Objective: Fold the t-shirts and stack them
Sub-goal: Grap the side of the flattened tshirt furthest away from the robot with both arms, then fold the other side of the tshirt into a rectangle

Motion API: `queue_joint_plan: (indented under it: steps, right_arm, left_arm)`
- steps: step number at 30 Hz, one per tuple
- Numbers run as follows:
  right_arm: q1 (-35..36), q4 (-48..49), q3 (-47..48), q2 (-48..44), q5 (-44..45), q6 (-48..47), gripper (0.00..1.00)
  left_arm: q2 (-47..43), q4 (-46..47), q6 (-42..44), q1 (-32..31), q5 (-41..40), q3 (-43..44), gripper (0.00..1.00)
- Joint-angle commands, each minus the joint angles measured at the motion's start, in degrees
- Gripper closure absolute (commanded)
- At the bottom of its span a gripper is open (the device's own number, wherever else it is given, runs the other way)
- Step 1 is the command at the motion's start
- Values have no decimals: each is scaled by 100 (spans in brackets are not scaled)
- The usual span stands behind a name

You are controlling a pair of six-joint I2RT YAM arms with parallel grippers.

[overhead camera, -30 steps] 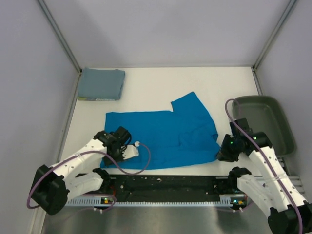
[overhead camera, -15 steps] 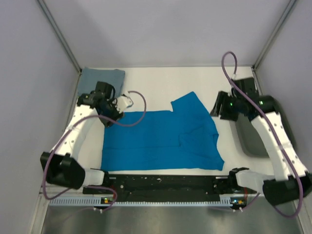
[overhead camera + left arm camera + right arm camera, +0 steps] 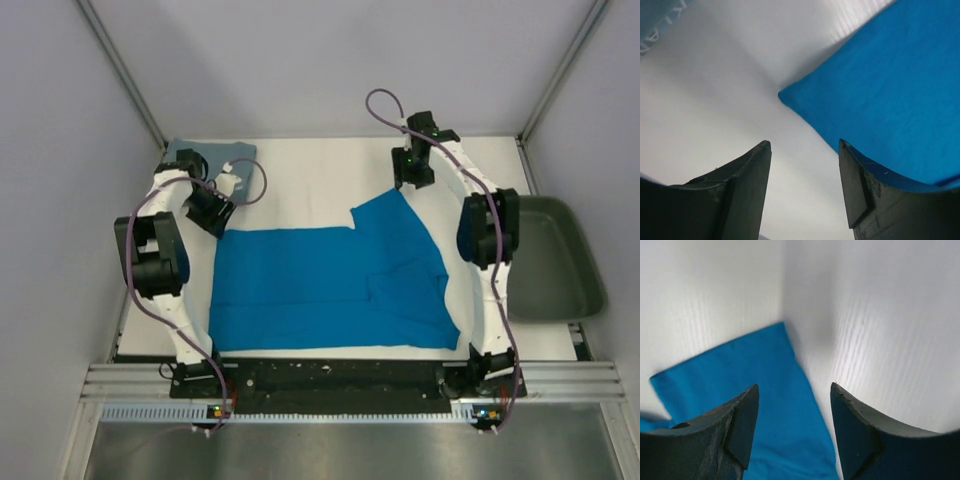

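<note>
Of the two shirts, one looks finished: the grey shirt lies in a square fold just beyond the left gripper, partly hidden by that arm. The blue shirt lies spread flat on the bench. Only a small flap looks doubled over, on the side nearer the right gripper, so I judge its folding barely begun. The stacking is not yet done, since the two shirts lie apart.

Both grippers are released and hold nothing. The left wrist view shows the blue shirt's far left corner just ahead of the parted fingers, with cloth running under the right-hand finger. The right wrist view shows the shirt's far tip just ahead of that gripper and bare bench beyond it. Both seem placed to take the far edge, probably to bring it toward the arm bases.

The tray sits well to the right of the right gripper, off the cloth, and nothing shows inside it.
</note>
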Motion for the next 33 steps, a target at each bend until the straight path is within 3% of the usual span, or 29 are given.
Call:
queue_joint_plan:
  steps: [1, 5, 10, 15, 17, 19, 20, 23, 27, 33]
  right_arm:
    - [48, -99, 1323, 1131, -131, -414, 40]
    - [48, -239, 1922, 1862, -287, -362, 39]
    - [65, -222, 1441, 1899, -1070, -107, 45]
    - [66, -222, 870, 1530, -1423, -54, 52]
    - [83, -213, 693, 1354, -1501, -115, 70]
    - [74, -222, 622, 1249, -1598, -124, 89]
    - [74, -231, 544, 1144, -1642, -125, 97]
    - [83, -213, 36, 539, -1625, -107, 100]
    - [83, -82, -913, -629, -1598, -46, 100]
    - [145, -11, -3197, -2932, -1686, 252, 100]
  left_arm:
    - [281, 581, -126, -15, 428, 224, 38]
    - [773, 600, -118, -15, 648, 452, 38]
    - [1142, 443, 93, -15, 806, 531, 39]
    - [1266, -15, 409, -6, 1035, 558, 47]
    - [1196, 46, 419, -6, 1079, 505, 61]
    - [1161, -84, 419, -6, 1210, 575, 92]
    - [1108, -181, 436, -6, 1324, 610, 100]
    - [775, -437, 620, -6, 1614, 497, 100]
    - [-33, -122, 621, -15, 1335, -73, 100]
    - [-1115, 38, 1147, -15, 1036, -1137, 100]
